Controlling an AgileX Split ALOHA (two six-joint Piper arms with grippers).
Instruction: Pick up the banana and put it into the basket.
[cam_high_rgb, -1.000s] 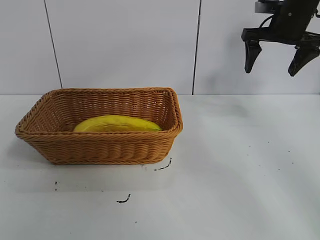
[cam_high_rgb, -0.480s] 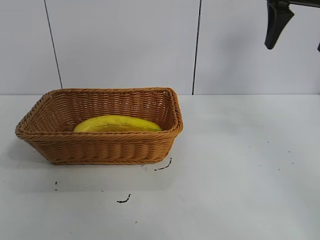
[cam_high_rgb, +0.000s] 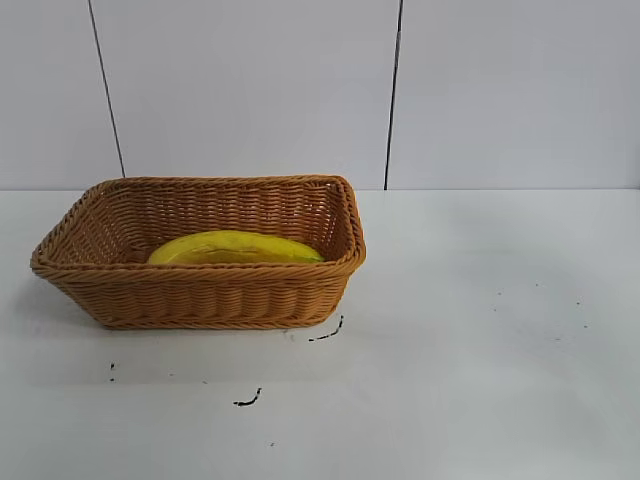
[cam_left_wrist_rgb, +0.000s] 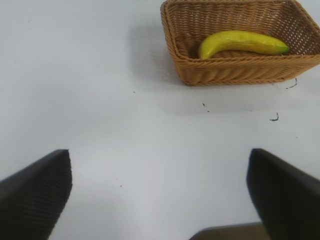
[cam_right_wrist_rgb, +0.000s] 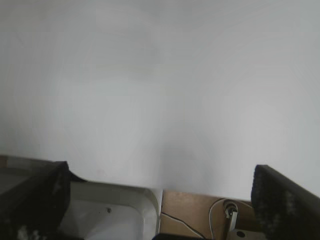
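The yellow banana (cam_high_rgb: 236, 248) lies inside the tan wicker basket (cam_high_rgb: 200, 295) at the table's left; both also show in the left wrist view, the banana (cam_left_wrist_rgb: 242, 43) in the basket (cam_left_wrist_rgb: 235, 70). My left gripper (cam_left_wrist_rgb: 160, 192) is open and empty, held well away from the basket over bare table. My right gripper (cam_right_wrist_rgb: 160, 200) is open and empty, above the table's edge, away from the basket. Neither gripper shows in the exterior view.
Small dark marks (cam_high_rgb: 325, 333) dot the white table in front of the basket. The right wrist view shows the table's edge with a white base (cam_right_wrist_rgb: 110, 215) and a brown floor with a cable (cam_right_wrist_rgb: 215, 215) beyond it.
The right gripper has risen out of the top right of the exterior view. The banana and basket have not moved.
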